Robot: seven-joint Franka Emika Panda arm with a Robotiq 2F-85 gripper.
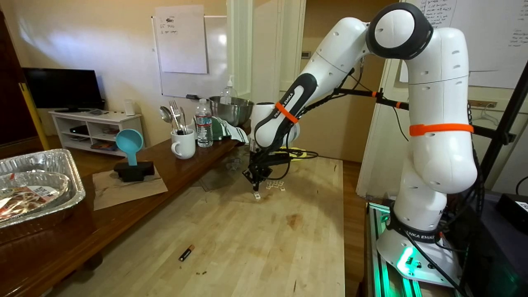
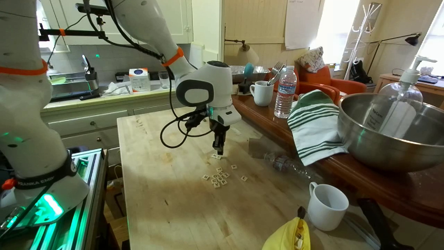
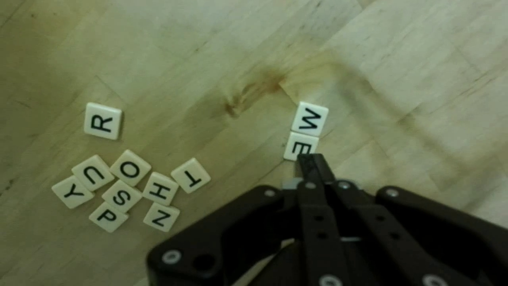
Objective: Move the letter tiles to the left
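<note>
The letter tiles are small, pale squares on the wooden table. In the wrist view, a tile marked M or W (image 3: pixel 310 118) touches a tile marked E (image 3: pixel 300 145). Several others form a loose cluster at the left, around a tile marked S (image 3: pixel 122 197); an R tile (image 3: pixel 102 120) lies apart. In an exterior view the cluster (image 2: pixel 219 179) and the pair (image 2: pixel 216 156) both show. My gripper (image 3: pixel 315 159) is shut with nothing seen between its fingers. Its tips cover the edge of the E tile; contact cannot be told. The gripper also shows in both exterior views (image 1: pixel 256 189) (image 2: pixel 220 152).
A raised dark wooden ledge (image 1: pixel 165 181) runs along the table's side. A clear plastic bottle (image 2: pixel 282 163), a white mug (image 2: pixel 327 207) and a yellow pouch (image 2: pixel 286 234) lie or stand on the table. A battery (image 1: pixel 186 253) lies at the table's other end.
</note>
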